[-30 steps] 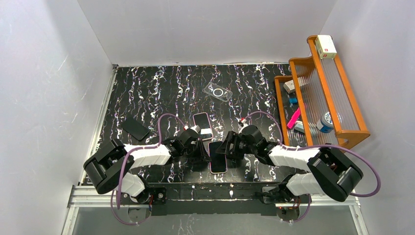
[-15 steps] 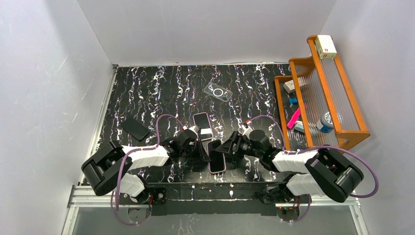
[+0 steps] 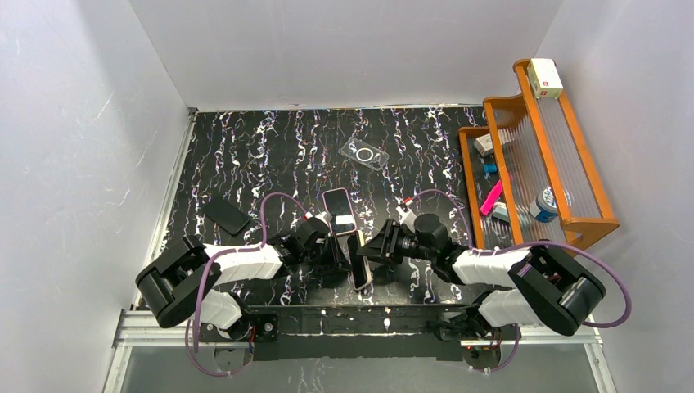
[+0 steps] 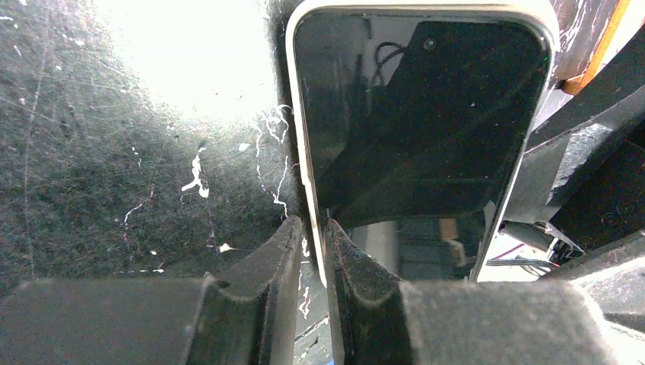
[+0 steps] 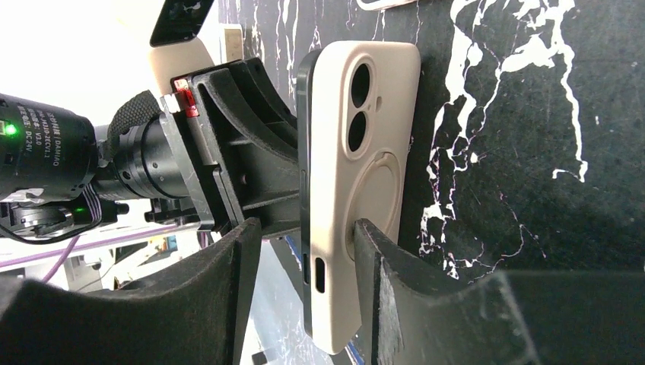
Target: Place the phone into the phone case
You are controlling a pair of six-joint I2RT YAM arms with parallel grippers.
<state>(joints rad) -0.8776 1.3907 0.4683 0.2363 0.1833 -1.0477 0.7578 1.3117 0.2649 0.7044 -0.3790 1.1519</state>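
Left end effector point(image 4: 312, 223) is nearly shut, its fingertips against the phone point(image 4: 418, 114), which is tipped up on its edge above the tabletop point(image 3: 245, 155) with the beige phone case point(image 5: 380, 152) against its back. My right end effector point(image 5: 307, 226) straddles both, one finger on the case; whether it grips, I cannot tell.

Beige phone case point(image 5: 395, 114), black-screened phone point(image 4: 418, 114), black table point(image 3: 270, 147) veined white, perhaps faintly purple.
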